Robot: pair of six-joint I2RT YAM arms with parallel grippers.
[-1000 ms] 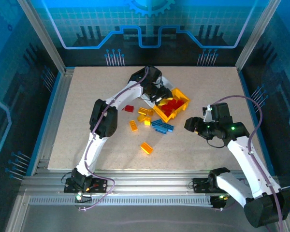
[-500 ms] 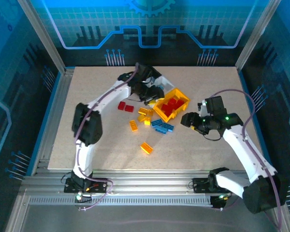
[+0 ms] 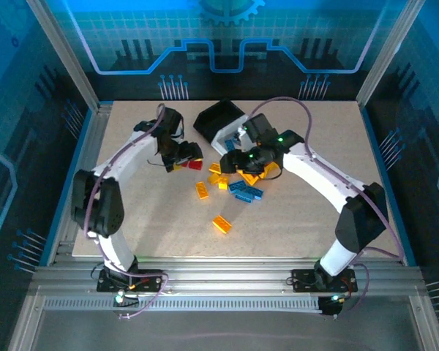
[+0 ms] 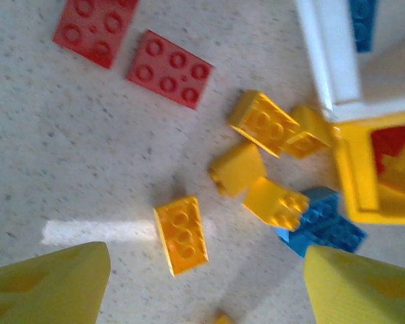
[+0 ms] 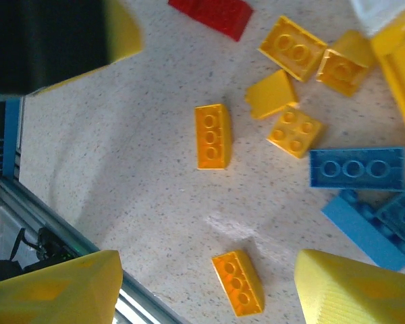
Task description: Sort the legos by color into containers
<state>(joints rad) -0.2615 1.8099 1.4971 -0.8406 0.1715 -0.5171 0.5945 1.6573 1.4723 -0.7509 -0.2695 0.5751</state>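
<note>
- The black container (image 3: 216, 117), white container (image 4: 327, 61) and yellow container (image 4: 361, 169) sat in a diagonal row on the worktop (image 3: 132, 212).
- The white container held a blue lego (image 4: 363, 23); the yellow container held red legos (image 4: 391, 142).
- Beside them an orange lego (image 4: 181, 234) lay studs down, its long axis nearly top-to-bottom in the left wrist view.
- The left end effector (image 4: 206, 270) and right end effector (image 5: 208, 263) were released, grasping nothing.

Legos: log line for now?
left gripper open, empty | right gripper open, empty | red legos two loose | yellow bin holds red
</note>
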